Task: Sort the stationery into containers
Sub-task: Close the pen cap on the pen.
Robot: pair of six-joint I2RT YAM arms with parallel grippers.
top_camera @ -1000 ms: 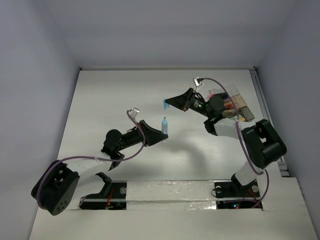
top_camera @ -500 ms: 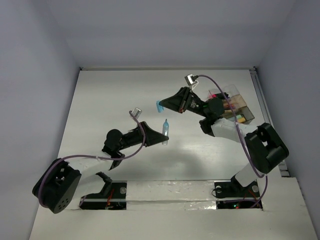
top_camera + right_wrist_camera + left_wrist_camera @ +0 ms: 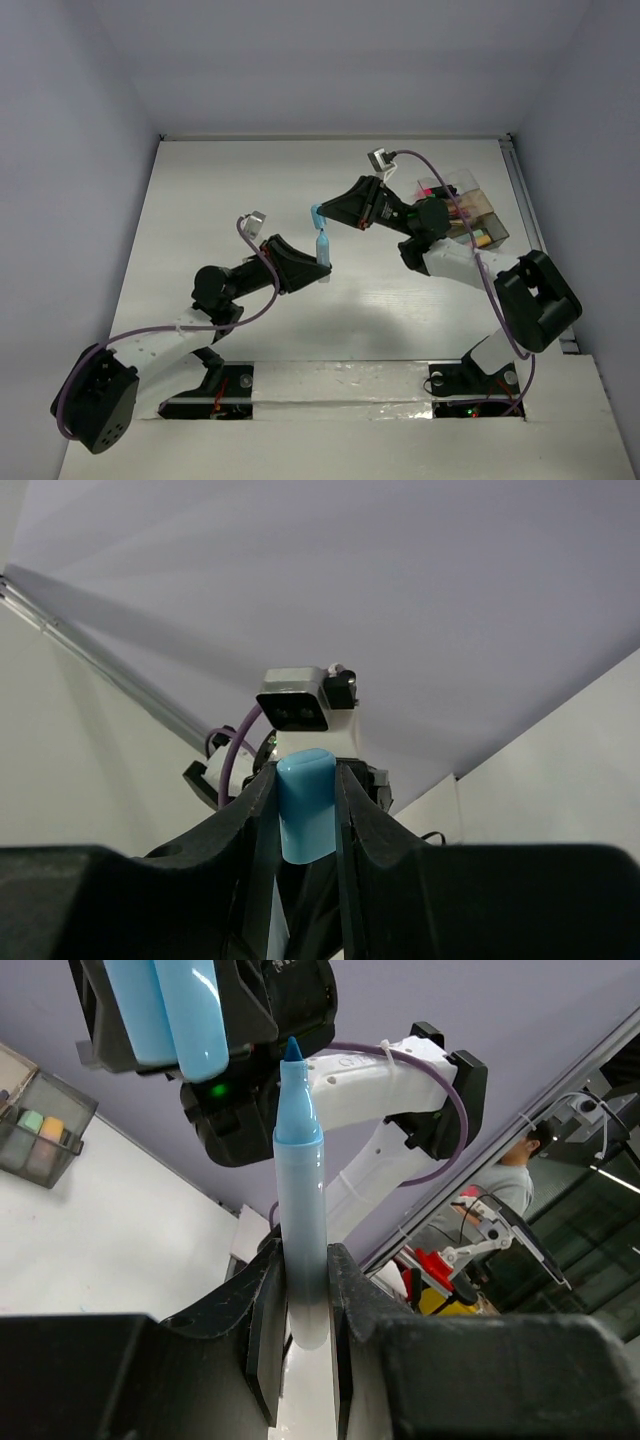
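Observation:
My left gripper [image 3: 322, 264] is shut on the lower barrel of a light blue pen [image 3: 324, 249], held upright with its bare tip pointing up. In the left wrist view the pen [image 3: 300, 1210] stands between my fingers [image 3: 262, 1310]. My right gripper [image 3: 321, 216] is shut on the pen's blue cap [image 3: 319, 214], which sits just above the tip. The cap shows in the left wrist view [image 3: 170, 1010] a little left of the tip, and between the jaws in the right wrist view [image 3: 307, 805]. The clear compartment box [image 3: 487, 215] lies at the far right with stationery in it.
The box also shows in the left wrist view [image 3: 40, 1130] with small green and orange erasers inside. The left wrist camera [image 3: 295, 708] faces the right wrist view from close by. A metal rail [image 3: 535, 235] runs along the table's right edge.
My left gripper has carried the pen up and left toward the cap. My right gripper moved left with the cap a second ago and has since held nearly still.

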